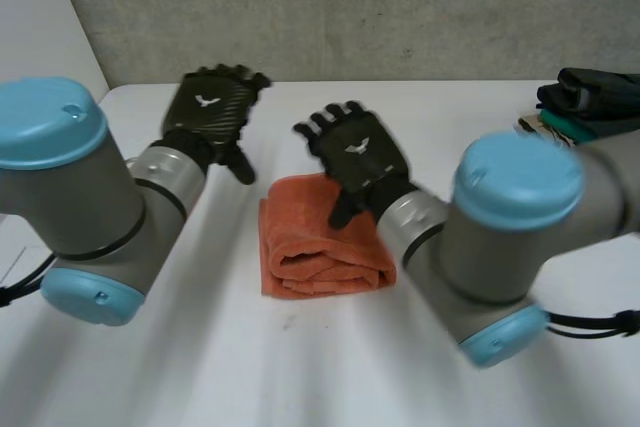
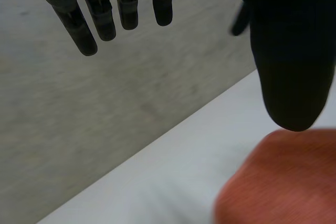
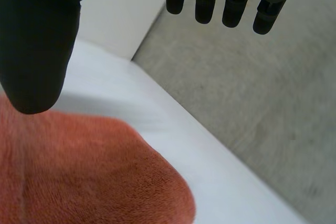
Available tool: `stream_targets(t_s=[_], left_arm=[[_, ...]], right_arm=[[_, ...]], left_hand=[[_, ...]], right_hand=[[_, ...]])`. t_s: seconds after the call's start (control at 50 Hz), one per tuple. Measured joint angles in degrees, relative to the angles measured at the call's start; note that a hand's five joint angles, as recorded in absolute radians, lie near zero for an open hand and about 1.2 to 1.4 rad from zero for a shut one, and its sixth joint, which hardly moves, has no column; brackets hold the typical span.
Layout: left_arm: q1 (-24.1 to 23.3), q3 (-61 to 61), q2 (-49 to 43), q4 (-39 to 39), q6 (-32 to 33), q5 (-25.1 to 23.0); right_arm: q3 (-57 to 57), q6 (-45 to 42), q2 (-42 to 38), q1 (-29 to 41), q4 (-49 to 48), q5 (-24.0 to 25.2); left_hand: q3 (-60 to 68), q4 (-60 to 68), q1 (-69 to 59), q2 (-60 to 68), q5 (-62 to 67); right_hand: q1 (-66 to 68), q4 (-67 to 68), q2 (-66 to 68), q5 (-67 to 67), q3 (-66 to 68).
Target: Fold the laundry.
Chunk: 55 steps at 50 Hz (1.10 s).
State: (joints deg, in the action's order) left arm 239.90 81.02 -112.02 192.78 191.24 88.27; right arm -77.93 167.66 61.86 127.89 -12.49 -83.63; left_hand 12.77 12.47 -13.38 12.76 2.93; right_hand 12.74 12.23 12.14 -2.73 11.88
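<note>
The orange towel (image 1: 325, 237) lies folded into a thick rectangle near the middle of the white table (image 1: 300, 367), its layered folds showing along the near side. The left hand (image 1: 210, 107) is held over bare table just beside the towel's far left corner, back of the hand upward, with its forearm running in from the near left. Its fingers (image 2: 84, 24) are straight and slightly apart, the thumb (image 2: 294, 51) stands well off from them, and nothing lies between them. In the left wrist view the thumb tip hangs above a rounded corner of the towel. The right hand (image 1: 355, 152) is over the towel's far right part, its arm angling in from the near right. Its fingers (image 3: 236, 3) reach out past the towel's far edge, straight and a little spread, holding nothing. Its thumb (image 3: 37, 40) points down over the cloth, and whether it touches I cannot tell. A stack of dark folded clothes (image 1: 590, 102) sits at the table's far right, well apart from the towel.
</note>
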Motion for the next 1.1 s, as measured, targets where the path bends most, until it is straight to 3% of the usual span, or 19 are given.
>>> stream_targets(t_s=[0.08, 0.16, 0.42, 0.52, 0.64, 0.84, 1.0, 1.06, 1.1], left_arm=[[-2.45, -3.32, -4.01, -0.73, -2.68, -2.89], [-4.31, -7.2, -9.4, -4.22, -3.96, -2.89], [-4.75, -16.81, -21.51, -23.56, -3.24, 9.94], [-4.83, -16.93, -20.69, -25.67, -2.46, 11.18], [-4.83, -16.88, -15.56, -24.76, -1.4, 9.09], [-1.41, -16.51, -4.71, -16.77, -1.22, -4.89], [1.4, -15.79, -0.14, -16.75, -1.67, -28.09], [1.49, -15.13, 0.74, -19.06, -1.69, -35.3], [1.45, -14.81, 0.97, -20.13, -1.68, -37.55]], right_arm=[[4.46, 9.26, -1.13, -3.83, 9.72, 1.38], [10.89, 12.41, -6.26, -6.32, 18.75, 2.15], [30.66, 9.36, -25.64, -6.91, 37.39, 3.36], [32.23, 4.02, -25.23, -6.34, 38.67, -0.12], [28.37, -3.65, -18.3, -4.96, 33.13, -5.7], [8.58, -16.3, -5.95, 0.71, 14.8, -10.88], [-6.78, -15.76, -5.43, 6.19, 1.72, -11.39], [-8.9, -15.03, -7.33, 6.94, -3.07, -11.28], [-9.22, -14.88, -8.56, 7.02, -5.29, -11.24]], left_hand=[[0.0, 0.0, 0.0, 0.0, 0.0], [0.0, 0.0, 0.0, 0.0, 0.0], [0.0, 0.01, 0.0, 0.0, -0.01], [0.0, 0.0, 0.0, 0.0, 0.0], [0.0, 0.0, 0.0, 0.0, -0.02], [0.0, 0.0, 0.0, -0.1, -0.03], [0.0, 0.0, 0.0, -0.16, -0.02], [0.0, 0.0, 0.0, -0.16, -0.03], [0.0, 0.0, 0.0, -0.16, -0.03]], right_hand=[[0.0, 0.01, 0.0, 0.0, 0.0], [0.0, 0.01, 0.0, 0.0, 0.0], [-0.29, 0.01, -1.3, 0.0, -0.17], [-2.07, 0.01, -2.46, 0.0, -0.95], [-2.07, 0.0, -2.46, 0.06, -0.94], [-2.07, 0.01, -2.46, 0.03, -0.95], [-2.07, 0.01, -2.46, 0.03, -0.95], [-2.07, 0.02, -2.46, 0.06, -0.94], [-2.07, 0.01, -2.46, 0.02, -0.94]])
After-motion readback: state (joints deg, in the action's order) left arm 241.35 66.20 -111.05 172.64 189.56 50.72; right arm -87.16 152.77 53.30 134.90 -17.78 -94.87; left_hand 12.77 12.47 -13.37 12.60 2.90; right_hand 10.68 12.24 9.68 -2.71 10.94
